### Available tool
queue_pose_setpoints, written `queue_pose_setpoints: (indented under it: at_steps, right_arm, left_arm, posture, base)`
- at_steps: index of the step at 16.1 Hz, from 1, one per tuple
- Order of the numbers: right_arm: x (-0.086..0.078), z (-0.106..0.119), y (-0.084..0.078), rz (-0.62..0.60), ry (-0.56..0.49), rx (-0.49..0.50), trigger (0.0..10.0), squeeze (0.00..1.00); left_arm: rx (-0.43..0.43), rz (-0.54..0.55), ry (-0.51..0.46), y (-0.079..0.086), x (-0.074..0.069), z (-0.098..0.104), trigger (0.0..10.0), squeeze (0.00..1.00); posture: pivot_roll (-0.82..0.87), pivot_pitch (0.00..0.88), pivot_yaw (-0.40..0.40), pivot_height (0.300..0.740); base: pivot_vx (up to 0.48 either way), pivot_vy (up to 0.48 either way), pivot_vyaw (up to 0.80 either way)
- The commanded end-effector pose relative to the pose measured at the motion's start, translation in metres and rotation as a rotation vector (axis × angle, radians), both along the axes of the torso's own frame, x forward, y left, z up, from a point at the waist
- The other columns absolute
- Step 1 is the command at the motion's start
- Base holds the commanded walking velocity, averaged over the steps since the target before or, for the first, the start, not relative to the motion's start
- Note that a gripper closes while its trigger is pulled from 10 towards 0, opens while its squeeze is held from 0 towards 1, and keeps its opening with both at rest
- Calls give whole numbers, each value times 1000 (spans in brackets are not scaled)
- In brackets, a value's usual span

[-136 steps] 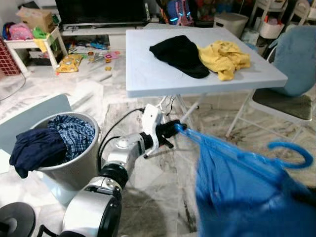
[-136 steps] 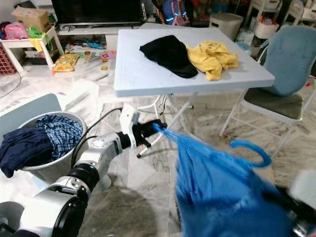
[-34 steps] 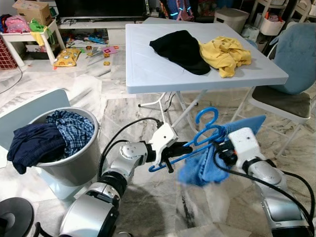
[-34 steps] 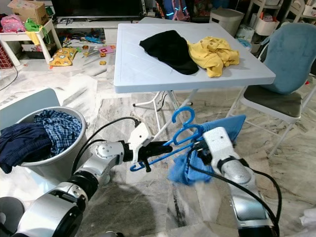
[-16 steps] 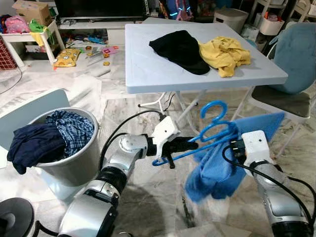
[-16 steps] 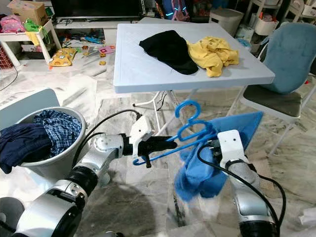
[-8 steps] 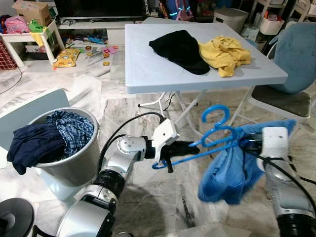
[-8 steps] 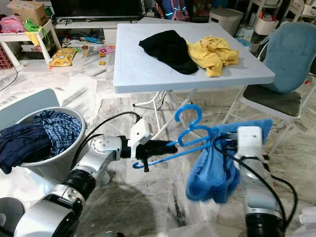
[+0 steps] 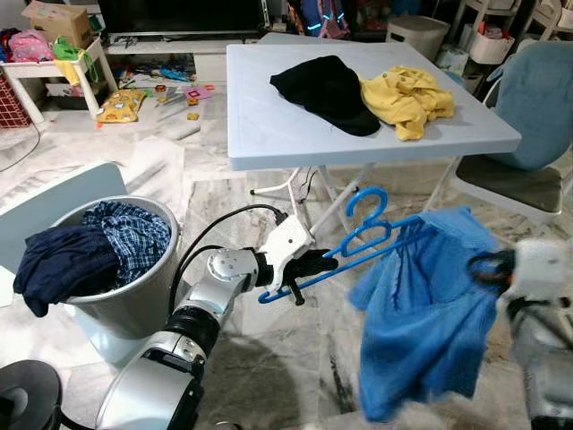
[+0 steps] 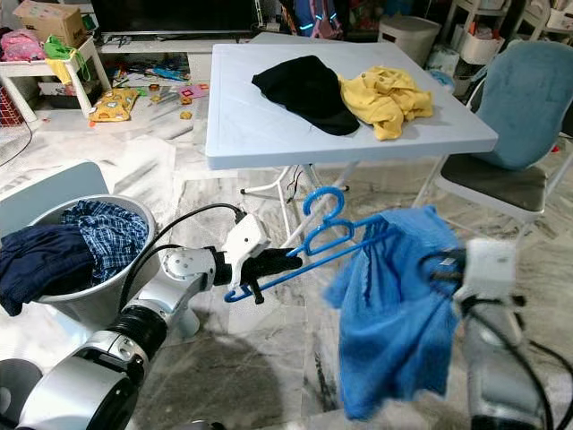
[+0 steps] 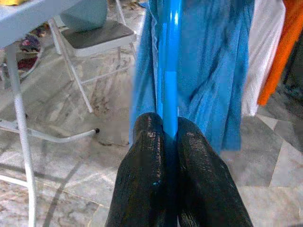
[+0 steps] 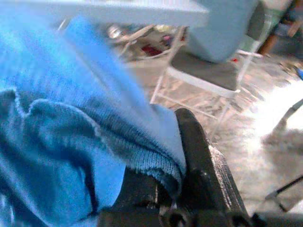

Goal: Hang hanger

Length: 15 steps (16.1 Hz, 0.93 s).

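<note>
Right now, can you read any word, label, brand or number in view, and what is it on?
No text can be read in these views.
Cardboard box on the far shelf: any print too small to read.
Yellow packet on the floor: markings too small and blurred.
Blue hanger, blue garment: no lettering visible.

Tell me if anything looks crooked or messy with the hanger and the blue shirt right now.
Yes. The blue hanger is tilted, held at its low end by the left gripper. The blue shirt sags bunched off its high end, pinched by the right gripper, not spread across it.
</note>
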State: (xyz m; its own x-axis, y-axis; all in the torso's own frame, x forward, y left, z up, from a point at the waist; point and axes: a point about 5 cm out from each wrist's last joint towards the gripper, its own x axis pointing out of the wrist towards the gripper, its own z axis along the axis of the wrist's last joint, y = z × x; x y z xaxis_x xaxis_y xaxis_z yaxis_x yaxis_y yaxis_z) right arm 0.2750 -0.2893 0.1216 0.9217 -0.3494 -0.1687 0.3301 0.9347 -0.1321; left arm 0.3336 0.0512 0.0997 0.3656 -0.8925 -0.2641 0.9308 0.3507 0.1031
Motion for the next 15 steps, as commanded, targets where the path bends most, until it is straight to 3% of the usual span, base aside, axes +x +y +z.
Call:
queue_pose_setpoints:
  at_steps: [1,4,5,6,10,12,13,14,15]
  right_arm:
    - [4,17,-5,-46,-66,24,0,0]
    - [17,31,-3,-72,-110,51,0,0]
    - [23,32,0,-67,-102,58,0,0]
    - [27,32,-4,-104,-91,49,0,0]
    - [27,28,-24,-276,-43,8,0,0]
    - [21,19,-29,-321,-10,-14,0,0]
    - [17,14,-28,-315,-4,8,0,0]
    - [6,6,-28,-290,8,7,0,0]
    - [4,4,-27,-282,8,10,0,0]
  left_arm:
    - [21,-23,-24,-1,-1,1,0,0]
    - [50,-171,11,3,-13,-6,0,0]
    - [112,-242,36,8,-18,-12,0,0]
    - [143,-268,45,12,-20,-14,0,0]
    - [113,-298,52,18,-22,-9,0,0]
    - [65,-257,55,22,-22,-8,0,0]
    - [2,-180,61,24,-18,-5,0,0]
    - [-134,18,25,27,-9,4,0,0]
    - [-168,62,20,29,-8,5,0,0]
  posture:
    - [-23,0,-26,740]
    - [-20,0,-30,740]
    - [-18,0,-33,740]
    - [-16,0,-36,740]
    - [-7,0,-48,740]
    - [-6,0,-51,740]
    - [-5,0,-52,740]
    - [1,0,-52,740]
    - [1,0,-52,740]
  base:
    - [0,0,0]
    - [0,0,0]
    - [0,0,0]
    - [0,0,0]
    - [0,0,0]
    - [0,0,0]
    - [0,0,0]
    - [0,0,0]
    - [0,0,0]
